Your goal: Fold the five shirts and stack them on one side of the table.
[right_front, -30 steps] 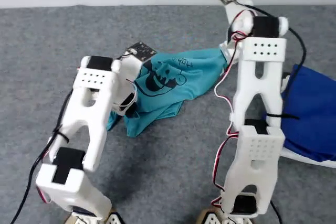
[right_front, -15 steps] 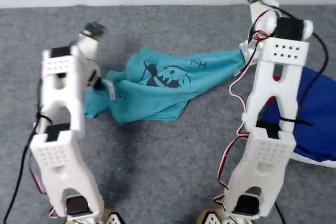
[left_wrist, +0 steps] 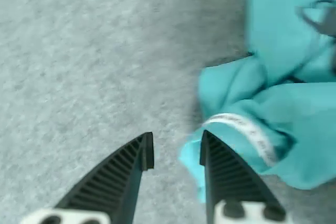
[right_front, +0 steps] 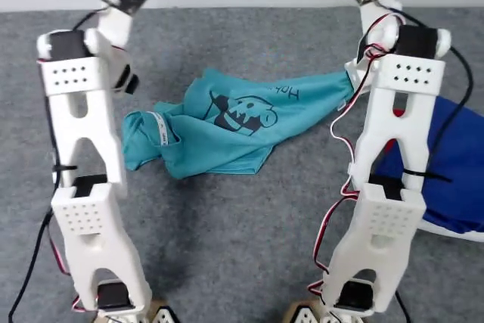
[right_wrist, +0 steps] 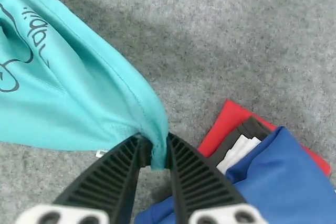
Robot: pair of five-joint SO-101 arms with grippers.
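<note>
My left tool (left_wrist: 176, 142) has drawn back left off the teal shirt (right_front: 227, 130), gaping and empty; right tool (right_wrist: 156, 145) pinches its hem; I judge a regrasp is needed.

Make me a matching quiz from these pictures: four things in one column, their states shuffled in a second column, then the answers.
Column one:
1. left gripper
2. right gripper
3. teal shirt
4. blue shirt

Column two:
A. shut on a shirt's edge
B. open, holding nothing
C. heaped over a red shirt
D. crumpled, bears a dark print

Pairs: 1-B, 2-A, 3-D, 4-C
</note>
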